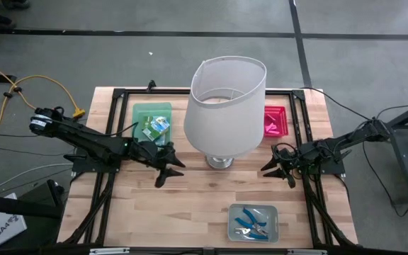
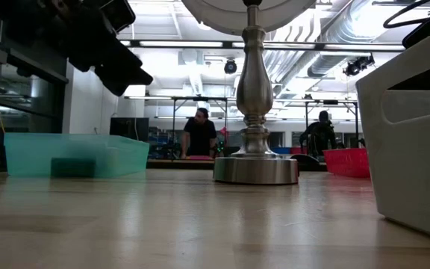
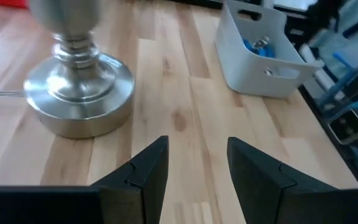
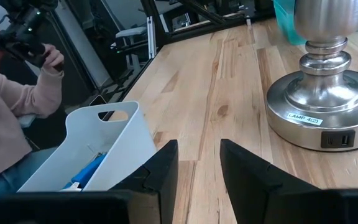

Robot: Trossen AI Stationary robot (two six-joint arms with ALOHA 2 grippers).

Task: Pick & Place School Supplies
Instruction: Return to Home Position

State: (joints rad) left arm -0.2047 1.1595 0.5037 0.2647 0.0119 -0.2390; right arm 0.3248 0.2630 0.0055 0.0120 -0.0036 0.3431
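Small green-yellow boxes (image 1: 156,126) lie in a green tray (image 1: 151,108) at the far left. Pink pieces (image 1: 269,126) lie in a red tray (image 1: 275,112) at the far right. Blue-handled tools (image 1: 250,222) lie in an opaque light-grey bin (image 1: 253,210) near the front edge. My left gripper (image 1: 170,170) hovers open over bare wood, left of the lamp base (image 1: 219,162); its fingers (image 3: 148,168) hold nothing. My right gripper (image 1: 273,170) stands open right of the lamp base, with nothing between its fingers (image 4: 166,165).
A tall lamp with a big white shade (image 1: 225,106) stands mid-table between the two grippers, its metal base (image 3: 79,93) close to both. Black frame rails (image 1: 112,177) run along both sides. Bare wood lies in front of the lamp. A person (image 4: 11,112) sits beyond the table's edge.
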